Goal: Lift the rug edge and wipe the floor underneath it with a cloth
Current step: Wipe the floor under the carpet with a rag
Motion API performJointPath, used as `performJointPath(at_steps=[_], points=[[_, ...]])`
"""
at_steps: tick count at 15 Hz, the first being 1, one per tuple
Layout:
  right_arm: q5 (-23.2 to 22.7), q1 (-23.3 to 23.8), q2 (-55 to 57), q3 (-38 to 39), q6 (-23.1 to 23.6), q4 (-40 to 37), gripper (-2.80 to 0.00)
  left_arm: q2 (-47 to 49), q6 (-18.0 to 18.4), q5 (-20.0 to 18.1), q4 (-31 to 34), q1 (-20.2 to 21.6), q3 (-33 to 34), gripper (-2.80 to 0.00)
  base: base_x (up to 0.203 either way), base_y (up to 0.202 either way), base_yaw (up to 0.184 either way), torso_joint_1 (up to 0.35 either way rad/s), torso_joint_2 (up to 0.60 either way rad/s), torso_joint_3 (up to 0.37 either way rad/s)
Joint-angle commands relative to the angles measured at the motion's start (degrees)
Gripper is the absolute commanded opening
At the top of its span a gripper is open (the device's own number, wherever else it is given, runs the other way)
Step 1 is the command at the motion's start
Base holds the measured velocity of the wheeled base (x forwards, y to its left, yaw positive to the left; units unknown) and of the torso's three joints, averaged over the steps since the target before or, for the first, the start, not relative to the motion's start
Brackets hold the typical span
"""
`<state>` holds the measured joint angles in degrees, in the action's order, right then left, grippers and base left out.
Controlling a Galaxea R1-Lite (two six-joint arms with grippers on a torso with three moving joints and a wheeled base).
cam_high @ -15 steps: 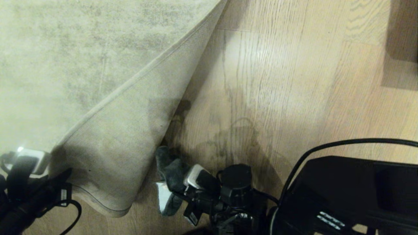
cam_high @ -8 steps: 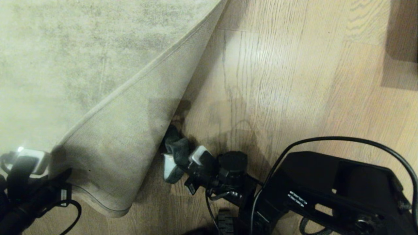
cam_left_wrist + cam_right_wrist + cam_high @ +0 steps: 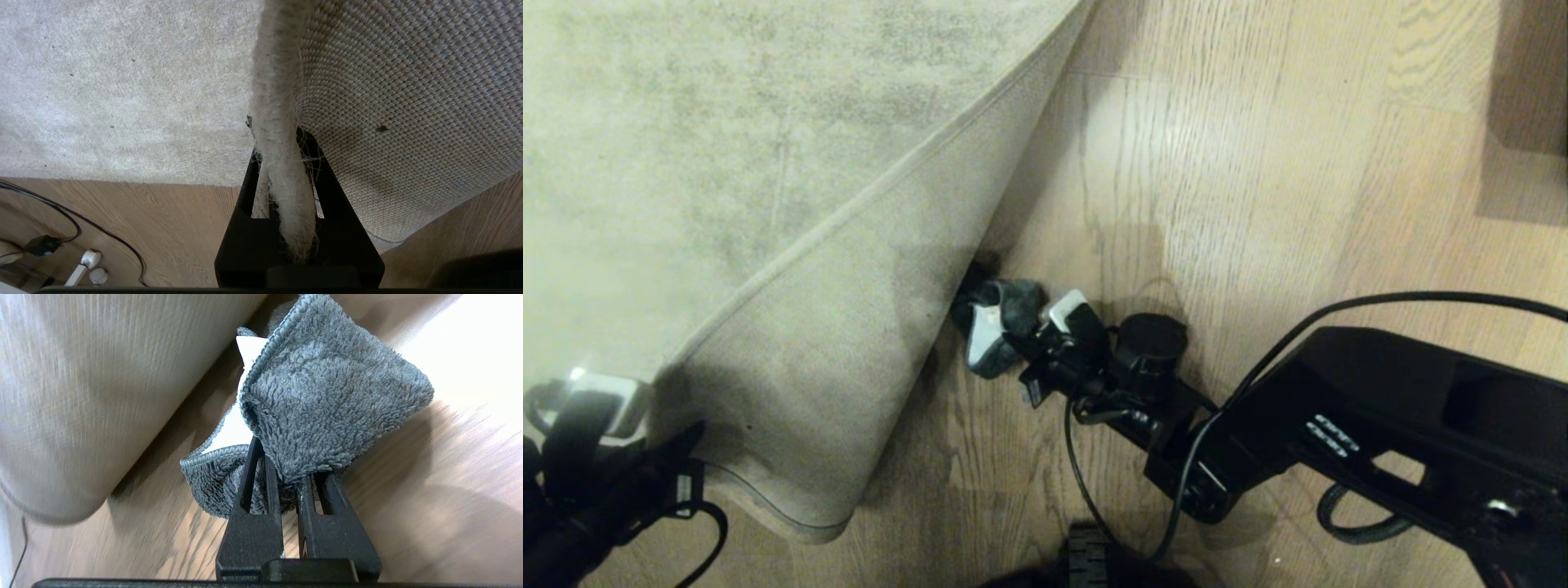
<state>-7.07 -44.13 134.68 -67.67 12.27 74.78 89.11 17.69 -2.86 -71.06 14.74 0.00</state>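
Note:
The rug's corner is folded back, its hemmed rug edge (image 3: 849,212) running diagonally and its woven backing (image 3: 408,81) facing up. My left gripper (image 3: 596,400) at the near left is shut on the rug edge (image 3: 278,102), which is pinched between the black fingers (image 3: 327,192) of the left gripper (image 3: 282,147). My right gripper (image 3: 1021,335) is shut on the dark grey cloth (image 3: 1001,314) and holds it down on the wooden floor (image 3: 1217,204), right against the raised fold. In the right wrist view the fluffy cloth (image 3: 335,396) bulges out past the right gripper (image 3: 282,465).
A dark piece of furniture (image 3: 1535,73) stands at the far right. The right arm's black cable (image 3: 1380,310) arcs over the floor. Thin cables and white plugs (image 3: 86,261) lie on the planks beside the rug's near border.
My right gripper has slid the cloth across the floor away from me, along the foot of the lifted rug fold. The left gripper and the rug have stayed put.

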Motion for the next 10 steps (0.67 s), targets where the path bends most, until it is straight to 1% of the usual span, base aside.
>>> performJointPath(at_steps=[1,4,7,10], points=[[-0.01,0.49,-4.71,-0.23,0.19,-0.84,-2.8,0.1,0.07,0.14,-0.45,-0.15,0.0,-2.8,0.0,0.0,0.0,0.0,0.0,0.0],[1.28,0.43,-8.54,0.63,0.29,-2.81,-2.8,0.1,0.07,0.14,-0.48,-0.24,0.0,-2.8,0.0,0.0,0.0,0.0,0.0,0.0],[1.43,0.11,-13.27,4.84,0.45,-4.05,-2.8,0.1,-0.02,0.14,-0.45,-0.24,0.0,-2.8,0.0,0.0,0.0,0.0,0.0,0.0],[1.36,-3.59,-16.76,12.2,0.47,-3.64,-2.8,0.1,-0.06,0.09,-0.48,-0.24,0.0,-2.8,0.0,0.0,0.0,0.0,0.0,0.0]])
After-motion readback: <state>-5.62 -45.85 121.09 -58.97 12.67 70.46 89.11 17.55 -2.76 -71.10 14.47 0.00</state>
